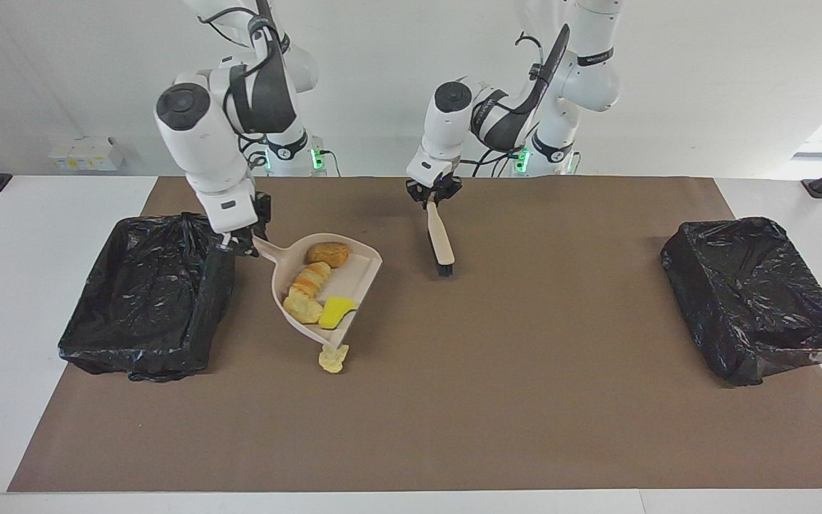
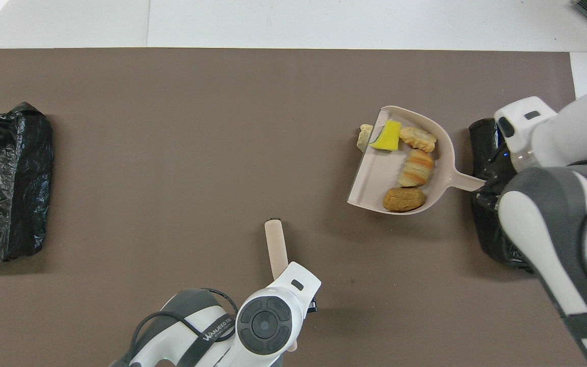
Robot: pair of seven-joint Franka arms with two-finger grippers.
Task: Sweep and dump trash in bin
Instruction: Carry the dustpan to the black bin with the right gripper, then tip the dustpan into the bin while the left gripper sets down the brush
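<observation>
Brown mat (image 1: 525,400): dustpan (image 1: 354,275) holds rolls (image 1: 310,277), seemingly one sponge (image 1: 336,311).

Only one legible marking: "WANJEED", white letters on a dark band (image 2: 211,334) around the left arm (image 2: 191,331), read in the overhead view. Similar bands on both arms in the facing view, lettering too small to read. Nothing legible on the bins, dustpan, brush or table.
</observation>
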